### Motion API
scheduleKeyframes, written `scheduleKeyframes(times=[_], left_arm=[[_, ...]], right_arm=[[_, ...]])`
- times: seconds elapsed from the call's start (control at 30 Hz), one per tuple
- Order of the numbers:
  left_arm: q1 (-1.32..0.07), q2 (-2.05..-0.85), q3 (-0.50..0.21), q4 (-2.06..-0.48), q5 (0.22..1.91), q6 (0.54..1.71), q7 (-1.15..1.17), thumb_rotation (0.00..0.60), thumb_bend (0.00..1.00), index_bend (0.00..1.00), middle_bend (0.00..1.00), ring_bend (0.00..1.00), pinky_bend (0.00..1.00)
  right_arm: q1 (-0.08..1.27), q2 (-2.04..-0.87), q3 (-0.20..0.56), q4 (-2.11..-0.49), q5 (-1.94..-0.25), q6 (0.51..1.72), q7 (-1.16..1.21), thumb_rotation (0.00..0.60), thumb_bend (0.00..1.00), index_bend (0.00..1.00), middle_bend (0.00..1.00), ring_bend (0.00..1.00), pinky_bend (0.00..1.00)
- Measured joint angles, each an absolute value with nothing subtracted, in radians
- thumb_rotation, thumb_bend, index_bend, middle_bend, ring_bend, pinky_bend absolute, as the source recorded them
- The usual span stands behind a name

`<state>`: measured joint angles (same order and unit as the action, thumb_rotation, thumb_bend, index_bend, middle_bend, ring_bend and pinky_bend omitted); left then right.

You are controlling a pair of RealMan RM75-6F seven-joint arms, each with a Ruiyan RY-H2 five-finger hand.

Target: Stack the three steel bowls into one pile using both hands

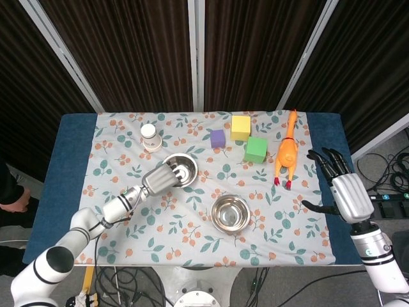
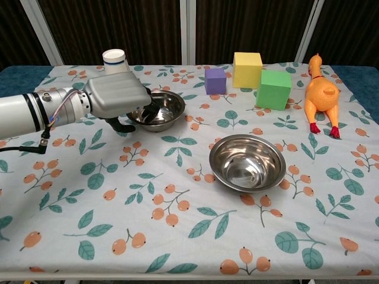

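Observation:
Only two steel bowls show. One bowl (image 1: pixel 181 169) (image 2: pixel 161 110) sits at the left middle of the floral cloth. My left hand (image 1: pixel 159 180) (image 2: pixel 117 98) lies over its near-left rim, with fingers inside the bowl and the thumb curled against the outer wall, gripping the rim. The other bowl (image 1: pixel 231 213) (image 2: pixel 247 162) stands alone nearer the front, right of centre. My right hand (image 1: pixel 342 190) hovers by the table's right edge with its fingers spread and nothing in it. The chest view does not show it.
A white cup (image 1: pixel 149 136) (image 2: pixel 116 60) stands just behind my left hand. At the back are a purple cube (image 1: pixel 218 138), a yellow cube (image 1: pixel 241 127) and a green cube (image 1: pixel 255 149). An orange rubber chicken (image 1: pixel 287 152) lies at the right.

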<state>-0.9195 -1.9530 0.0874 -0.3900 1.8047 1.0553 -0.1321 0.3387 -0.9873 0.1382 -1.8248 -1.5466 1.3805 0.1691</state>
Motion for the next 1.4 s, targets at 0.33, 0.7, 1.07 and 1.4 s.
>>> scheduleKeyframes(times=[0.33,0.7,1.07,1.4], left_arm=[[-0.909,-2.013,0.137,-0.275,1.819,1.095,-0.134,0.600,0.35,0.63,0.65,0.55,0.65],[-0.904,-2.037,0.149,-0.242,1.801,1.133,-0.175,0.600,0.37,0.67,0.70,0.60,0.70],[-0.890,-2.020,0.152,-0.253,1.785,1.176,-0.192,0.600,0.37,0.68,0.70,0.60,0.70],[-0.880,-1.967,0.129,-0.380,1.769,1.312,-0.152,0.600,0.37,0.69,0.71,0.60,0.70]], right_arm=[[0.334,-1.001,0.146,-1.808,-1.541,1.385,0.167,0.600,0.00,0.02,0.18,0.00,0.00],[0.337,-0.999,0.142,-1.803,-1.534,1.360,0.148,0.600,0.00,0.02,0.18,0.00,0.00],[0.336,-0.999,0.142,-1.810,-1.534,1.356,0.141,0.600,0.00,0.02,0.18,0.00,0.00],[0.339,-0.996,0.150,-1.814,-1.542,1.361,0.159,0.600,0.00,0.02,0.18,0.00,0.00]])
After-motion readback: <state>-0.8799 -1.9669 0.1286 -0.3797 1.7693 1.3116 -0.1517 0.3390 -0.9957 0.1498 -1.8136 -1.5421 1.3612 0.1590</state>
